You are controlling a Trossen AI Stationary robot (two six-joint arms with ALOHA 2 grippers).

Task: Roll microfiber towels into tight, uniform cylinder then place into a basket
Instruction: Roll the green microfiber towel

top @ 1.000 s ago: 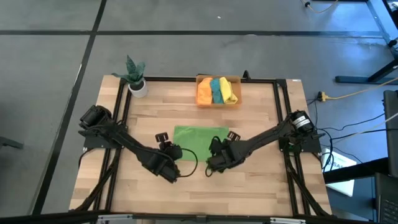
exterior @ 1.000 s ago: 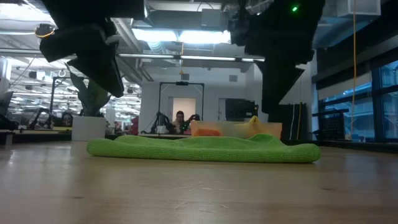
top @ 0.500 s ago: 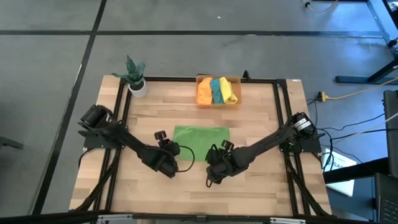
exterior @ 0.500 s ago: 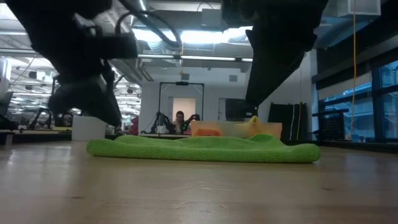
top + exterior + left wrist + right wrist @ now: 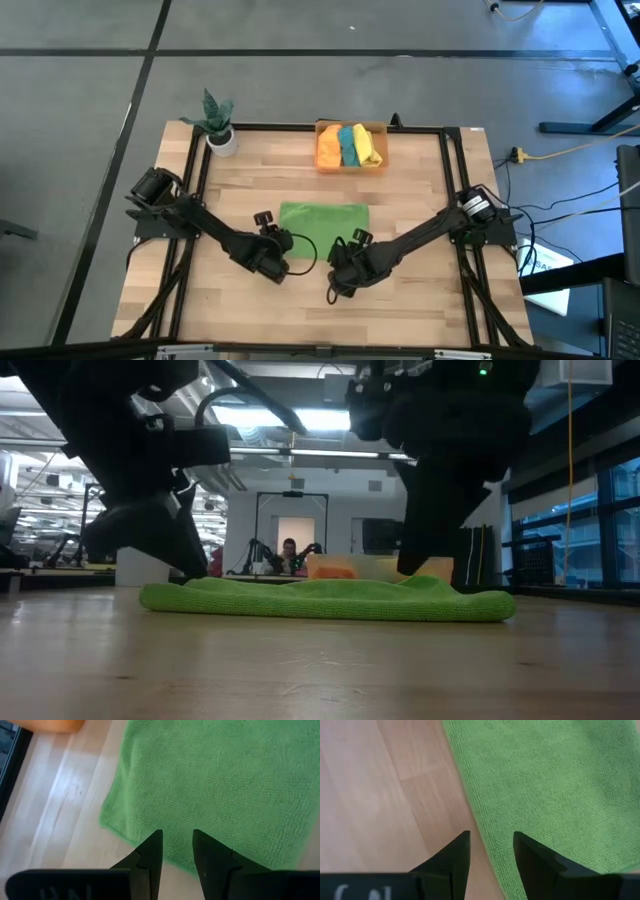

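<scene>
Closing in on the towel's near edge, both arms are sitting lower, and the right one nearer the desk's front, than a second ago. Left hand is hanging spread over the near left corner of the green towel, fingers either side of the hem, not yet pinching. Right hand is likewise spread, straddling the towel's edge near the right corner, one finger over bare desk.

Judging from this, a two-handed pickup of the near hem is being set up, to start the roll.

Wrist views are showing finger spacing and hem alignment. High view is showing the basket at the far edge, three rolled towels already inside.
</scene>
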